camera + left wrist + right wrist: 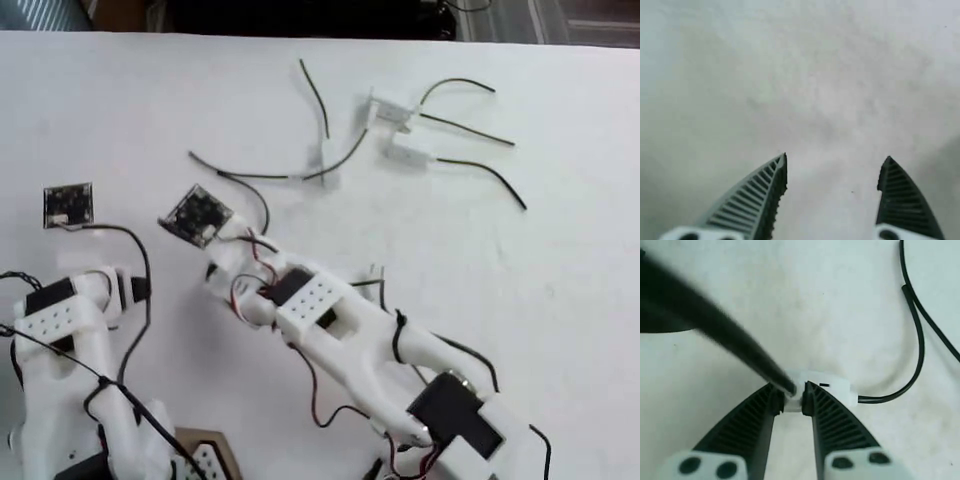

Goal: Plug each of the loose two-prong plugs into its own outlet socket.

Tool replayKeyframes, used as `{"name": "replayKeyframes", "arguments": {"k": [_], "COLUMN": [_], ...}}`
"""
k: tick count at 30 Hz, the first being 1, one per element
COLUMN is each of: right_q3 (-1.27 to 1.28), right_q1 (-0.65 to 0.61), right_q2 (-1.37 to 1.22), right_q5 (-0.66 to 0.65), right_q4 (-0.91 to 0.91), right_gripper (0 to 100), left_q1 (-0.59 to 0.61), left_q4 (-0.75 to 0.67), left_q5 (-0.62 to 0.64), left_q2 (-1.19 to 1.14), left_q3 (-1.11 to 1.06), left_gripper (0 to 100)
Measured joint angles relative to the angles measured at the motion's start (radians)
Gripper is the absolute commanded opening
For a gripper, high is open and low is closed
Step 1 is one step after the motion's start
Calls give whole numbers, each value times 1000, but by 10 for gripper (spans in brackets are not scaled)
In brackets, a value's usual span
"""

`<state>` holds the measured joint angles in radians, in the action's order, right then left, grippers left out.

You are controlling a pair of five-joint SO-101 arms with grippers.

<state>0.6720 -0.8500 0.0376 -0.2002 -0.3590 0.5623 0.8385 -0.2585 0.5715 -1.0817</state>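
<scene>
High view: a white surface (560, 280) carries two white robot arms. The left arm (60, 330) sits folded at the near left corner. The right arm (350, 335) stretches from the near right edge towards the middle. Far from both, near the back, lie two small white connector pieces (390, 112) (410, 152) close together, each trailing thin black leads (480, 170). A third pale piece (325, 175) lies a little to their left among more loose leads. From here it is too small to tell plugs from sockets.

Left wrist view: the left claw (835, 165) hangs spread wide, one ribbed finger pale grey (757, 200), the other black (902, 200). Nothing lies between them, and bare surface (805, 75) is beneath.

Right wrist view: the right claw (792, 392) is pinched tight on a small plug at one end of a white socket (832, 387) lying on the surface. A black wire (890, 396) leaves the socket's far end and curves away. A blurred dark strand (715, 325) crosses close to the lens. The socket bears a short dark mark, too small to make out.
</scene>
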Motion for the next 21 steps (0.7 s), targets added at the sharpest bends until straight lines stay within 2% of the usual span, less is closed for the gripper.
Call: {"name": "replayKeyframes", "arguments": {"k": [21], "right_q3": [-18], "right_q1": [-2], "right_q2": [-86], "right_q5": [2], "right_q4": [3], "right_gripper": [17], "left_q1": [0], "left_q4": [0], "left_q5": [0], "left_q2": [0], "left_q3": [0], "left_gripper": [290]}}
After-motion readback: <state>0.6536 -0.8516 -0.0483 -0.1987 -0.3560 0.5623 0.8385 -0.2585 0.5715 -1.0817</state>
